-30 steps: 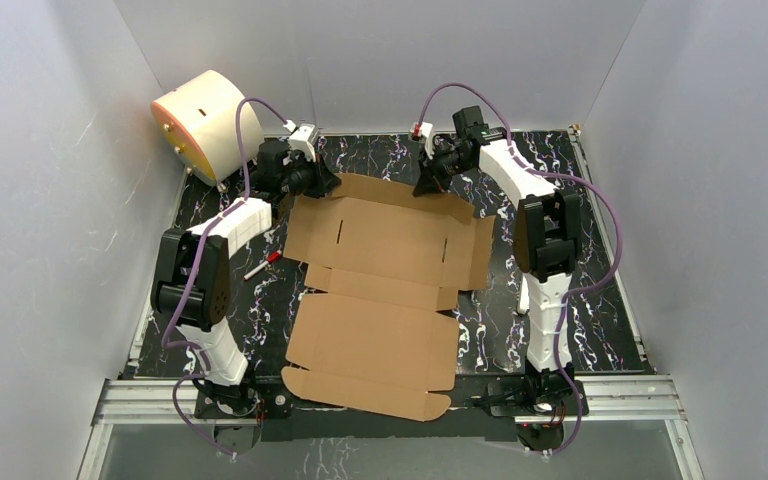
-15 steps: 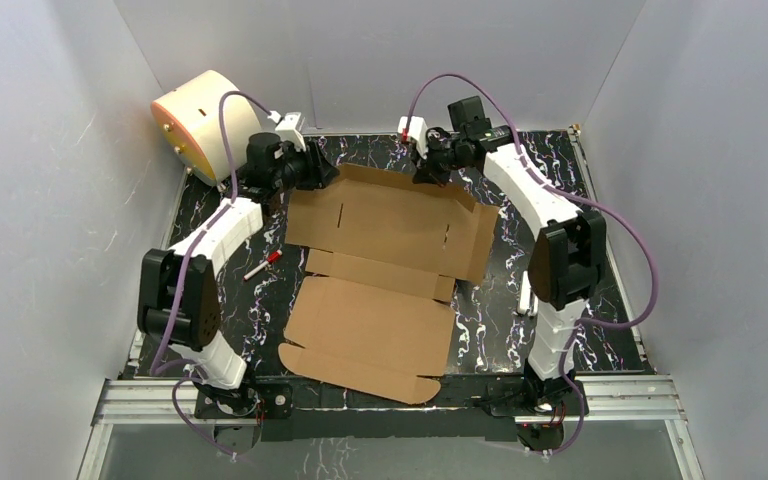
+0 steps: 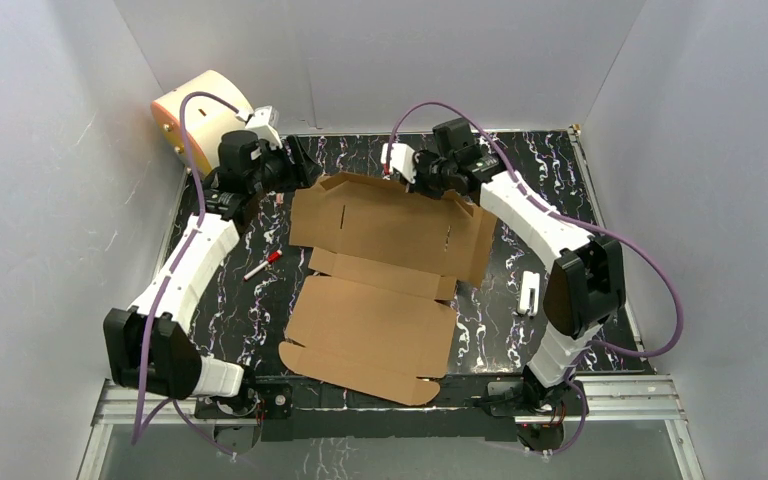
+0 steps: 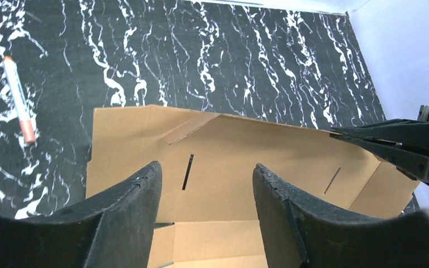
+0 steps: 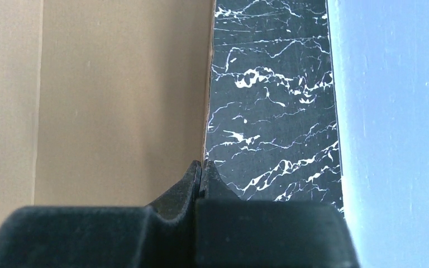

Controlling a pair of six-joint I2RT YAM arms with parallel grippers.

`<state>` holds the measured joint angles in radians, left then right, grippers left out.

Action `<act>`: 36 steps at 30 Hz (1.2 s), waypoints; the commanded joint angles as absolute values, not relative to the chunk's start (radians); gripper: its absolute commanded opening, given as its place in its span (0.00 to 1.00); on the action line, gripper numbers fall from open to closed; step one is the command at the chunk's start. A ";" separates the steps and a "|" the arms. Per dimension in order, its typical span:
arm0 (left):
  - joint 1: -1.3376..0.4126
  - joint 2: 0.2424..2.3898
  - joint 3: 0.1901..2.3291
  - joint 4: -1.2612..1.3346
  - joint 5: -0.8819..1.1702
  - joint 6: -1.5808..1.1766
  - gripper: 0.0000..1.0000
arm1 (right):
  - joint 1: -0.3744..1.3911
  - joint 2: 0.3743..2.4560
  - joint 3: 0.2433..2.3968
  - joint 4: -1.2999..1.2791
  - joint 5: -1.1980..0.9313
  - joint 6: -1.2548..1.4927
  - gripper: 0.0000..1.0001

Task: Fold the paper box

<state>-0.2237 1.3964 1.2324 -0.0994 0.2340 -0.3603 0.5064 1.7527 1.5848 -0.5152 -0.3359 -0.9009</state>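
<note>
The paper box [image 3: 380, 300] lies unfolded on the black marbled table, a brown cardboard sheet with slits and flaps. Its far flap [image 4: 257, 125] is tilted up. My left gripper [image 3: 293, 170] is open beyond the box's far left corner, and the left wrist view shows the cardboard [image 4: 229, 145] and the table beyond its spread fingers [image 4: 139, 190]. My right gripper [image 3: 425, 186] is shut on the far flap's edge. In the right wrist view that cardboard edge [image 5: 205, 111] runs straight into the closed fingertips [image 5: 192, 173]. The left wrist view shows the right gripper [image 4: 341, 132] at the flap's right end.
A cream drum with an orange face [image 3: 195, 110] stands at the far left corner. A red-tipped marker [image 3: 260, 266] lies left of the box, also seen as the marker [image 4: 19, 100]. A small white object [image 3: 529, 292] lies right of the box. Grey walls enclose the table.
My left gripper has opened and drawn back toward the far left. My right gripper has risen and turned at the far edge, staying shut. The box has turned slightly.
</note>
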 commanded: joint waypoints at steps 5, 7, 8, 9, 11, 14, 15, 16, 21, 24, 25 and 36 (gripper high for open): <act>-0.216 1.253 1.106 -0.259 0.237 -0.350 0.64 | 0.564 1.639 1.415 -0.293 -0.288 -0.995 0.00; -0.212 1.215 1.072 -0.297 0.194 -0.343 0.67 | 0.570 1.638 1.396 -0.265 -0.277 -1.017 0.00; -0.206 1.191 1.055 -0.308 0.180 -0.340 0.69 | 0.572 1.638 1.382 -0.247 -0.270 -1.027 0.00; -0.199 1.177 1.041 -0.317 0.166 -0.339 0.70 | 0.572 1.640 1.373 -0.230 -0.263 -1.038 0.00; -0.186 1.156 1.021 -0.327 0.144 -0.345 0.73 | 0.573 1.644 1.357 -0.194 -0.255 -1.064 0.00; -0.173 1.150 1.004 -0.322 0.142 -0.363 0.75 | 0.574 1.649 1.335 -0.121 -0.243 -1.118 0.00; -0.172 1.155 1.000 -0.316 0.142 -0.370 0.75 | 0.575 1.650 1.329 -0.110 -0.242 -1.137 0.00; -0.171 1.162 0.997 -0.311 0.143 -0.373 0.76 | 0.574 1.653 1.329 -0.110 -0.242 -1.158 0.00; -0.141 1.225 1.007 -0.259 0.202 -0.420 0.79 | 0.578 1.647 1.333 -0.127 -0.259 -1.183 0.00; -0.096 1.290 1.042 -0.252 0.253 -0.444 0.79 | 0.578 1.624 1.302 -0.108 -0.277 -1.213 0.00; -0.080 1.312 1.057 -0.249 0.266 -0.455 0.80 | 0.578 1.616 1.281 -0.094 -0.281 -1.230 0.00; -0.057 1.318 0.939 -0.208 0.378 -0.521 0.76 | 0.582 1.573 1.233 -0.017 -0.268 -1.298 0.00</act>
<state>-0.0551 1.3926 1.0138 -0.2146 0.3012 -0.4889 0.5766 1.6421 1.2476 -0.1104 -0.2672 -1.2335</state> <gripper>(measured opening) 0.767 0.019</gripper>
